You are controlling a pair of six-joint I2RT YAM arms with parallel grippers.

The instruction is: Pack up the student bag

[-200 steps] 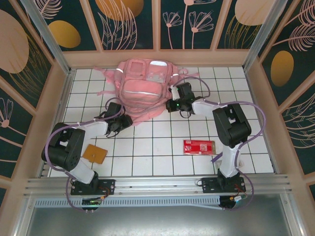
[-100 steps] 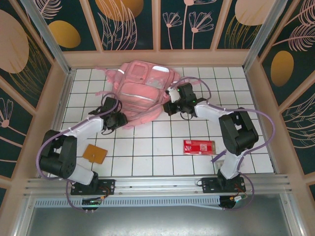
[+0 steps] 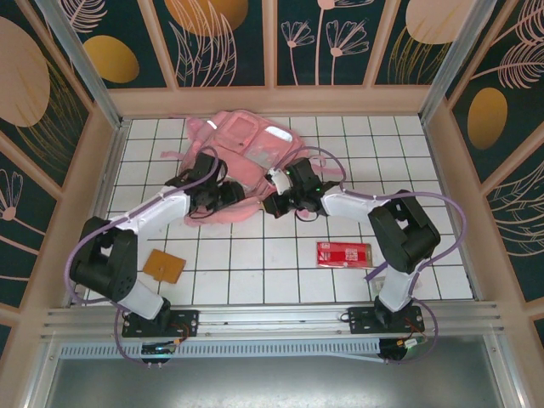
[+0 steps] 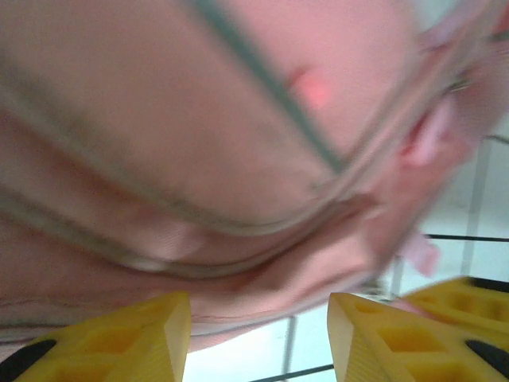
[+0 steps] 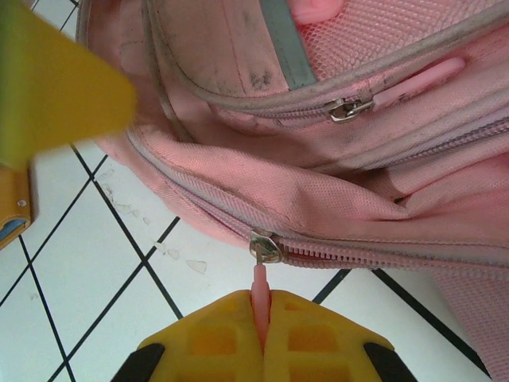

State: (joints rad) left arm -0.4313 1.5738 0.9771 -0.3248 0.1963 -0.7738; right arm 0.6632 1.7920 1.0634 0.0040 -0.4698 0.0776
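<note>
Lying crumpled on the white-tiled table (image 3: pixel 255 272), the student bag (image 3: pixel 242 140) sits just beyond both pincers, which meet its near edge from either side. The right pincer (image 5: pixel 262 334) is clenched on a pink zip pull (image 5: pixel 259 290) at the bag's lower seam, with the slider just past its fingertips and the bag's pockets spreading away beyond. The left pincer (image 4: pixel 258 318) is released, its fingers apart with tile showing between them. The bag's hem lies right at its tips, though the blurred wrist view leaves contact unclear. Well behind the right pincer, toward the arm bases, lies a red packet (image 3: pixel 343 252); behind the left pincer lies an orange card (image 3: pixel 164 266).
</note>
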